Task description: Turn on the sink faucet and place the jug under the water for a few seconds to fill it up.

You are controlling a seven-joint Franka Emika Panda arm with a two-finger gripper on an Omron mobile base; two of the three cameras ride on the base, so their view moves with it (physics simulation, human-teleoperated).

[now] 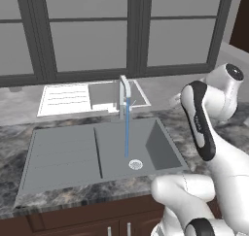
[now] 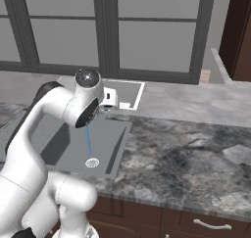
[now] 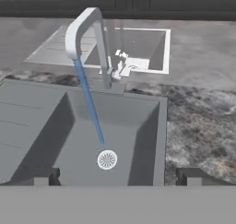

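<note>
Fingers (image 3: 46,176) stand wide apart and empty above the near rim of the sink (image 3: 152,140). Water (image 3: 90,105) runs from the sink faucet (image 3: 87,29) down into the basin, landing just beside the round drain (image 3: 107,159) in the basin's floor.

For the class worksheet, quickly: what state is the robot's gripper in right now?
Gripper: open, holding nothing, fingertips wide apart above the sink.
</note>
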